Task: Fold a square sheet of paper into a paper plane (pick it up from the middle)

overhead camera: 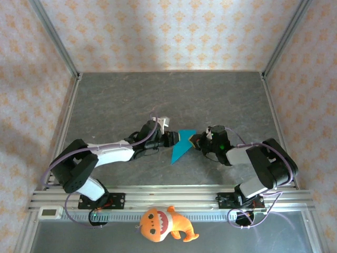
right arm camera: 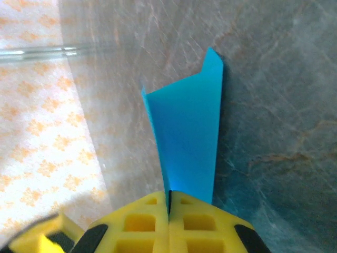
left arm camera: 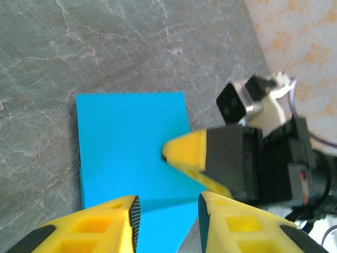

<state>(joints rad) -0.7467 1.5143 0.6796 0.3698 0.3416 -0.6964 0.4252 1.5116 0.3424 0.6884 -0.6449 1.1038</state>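
Cyan paper sheet [overhead camera: 181, 145], 1: folded, pointed, sits over mid-table [overhead camera: 158, 95] between the two grippers.
Right gripper [right arm camera: 168, 203], 1: fingers pressed together, clamped on one end of sheet.
Left gripper [left arm camera: 167, 206], 1: fingers apart, above the sheet.
Orange plush toy [overhead camera: 163, 224], 1: lies at near edge, well apart from sheet.

Grey marbled table [overhead camera: 131, 95] between orange-patterned papered walls [overhead camera: 168, 31], softly lit.

Cyan-blue paper [overhead camera: 181, 145], yellow end effector fingers [right arm camera: 142, 221], seemingly marbled grey table [overhead camera: 131, 100].
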